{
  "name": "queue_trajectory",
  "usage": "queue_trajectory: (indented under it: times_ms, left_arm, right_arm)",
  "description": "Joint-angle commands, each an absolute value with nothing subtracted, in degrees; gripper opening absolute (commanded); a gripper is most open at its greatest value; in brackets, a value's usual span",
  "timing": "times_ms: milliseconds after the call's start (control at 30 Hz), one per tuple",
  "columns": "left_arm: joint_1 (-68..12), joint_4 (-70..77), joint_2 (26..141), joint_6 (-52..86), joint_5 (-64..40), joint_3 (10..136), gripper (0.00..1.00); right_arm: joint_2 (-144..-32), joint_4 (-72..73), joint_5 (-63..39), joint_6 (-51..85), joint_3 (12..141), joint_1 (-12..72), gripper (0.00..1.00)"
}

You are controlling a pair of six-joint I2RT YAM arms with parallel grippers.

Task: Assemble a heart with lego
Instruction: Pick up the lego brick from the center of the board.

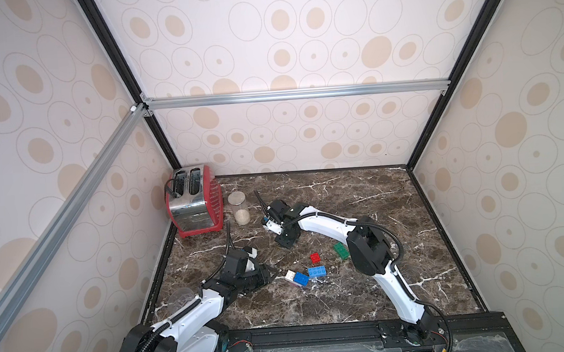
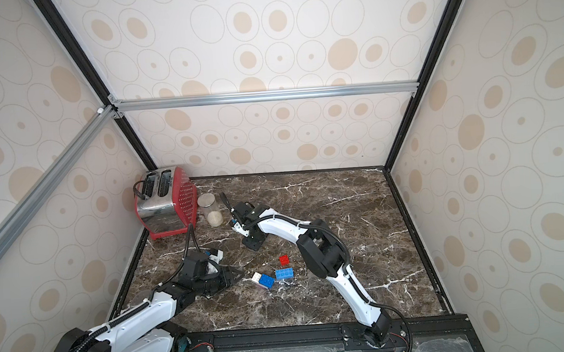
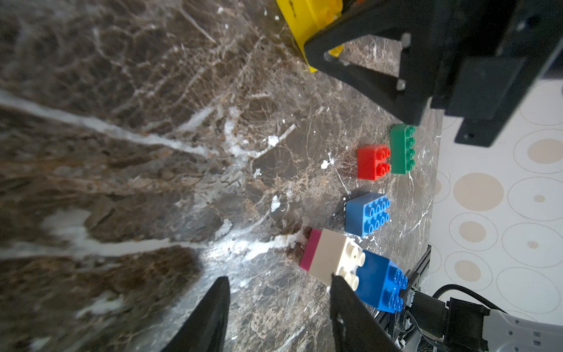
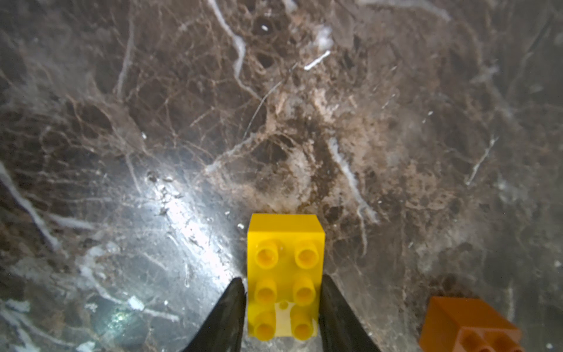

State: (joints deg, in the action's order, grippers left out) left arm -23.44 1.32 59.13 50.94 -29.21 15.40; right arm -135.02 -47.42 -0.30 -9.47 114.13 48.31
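jar (image 1: 239,208) right of toaster (image 1: 193,202), lego (image 1: 316,271) in front

A: Left arm (image 1: 195,309)?
B: Low over the desk (image 1: 342,193), left tool (image 3: 278,279) slanting down, fingers apart, empty.
A: Right arm (image 1: 327,222)?
B: Reaching far, right tool (image 4: 282,279) pointing down, fingers at both sides of a yellow studded plastic brick (image 4: 285,231).

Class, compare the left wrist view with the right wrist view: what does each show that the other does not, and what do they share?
Only the left wrist view: the red brick, the green brick, a loose blue brick and the joined pink, white and blue bricks.
Only the right wrist view: the yellow brick seen from its studded top, with the right gripper's fingers at its sides, and the orange brick plainly beside it.
Both: the yellow brick, only partly visible in the left wrist view, and the marble table.
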Motion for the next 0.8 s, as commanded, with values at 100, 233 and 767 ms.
queue_trajectory:
  times_ms: [100, 233, 767]
  left_arm:
    - [-22.9, 1.7, 58.7, 49.7, -28.8, 15.4, 0.53]
    - [-22.9, 1.6, 58.4, 49.7, -28.7, 15.4, 0.54]
    - [-22.9, -1.9, 58.0, 51.0, -26.7, 15.5, 0.43]
  right_arm:
    - [-137.2, -49.6, -0.2, -9.5, 115.7, 48.8, 0.40]
    - [-136.8, -49.4, -0.4, -9.5, 115.4, 48.8, 0.35]
    - [-122.0, -50.2, -3.6, -5.2, 105.3, 49.4, 0.24]
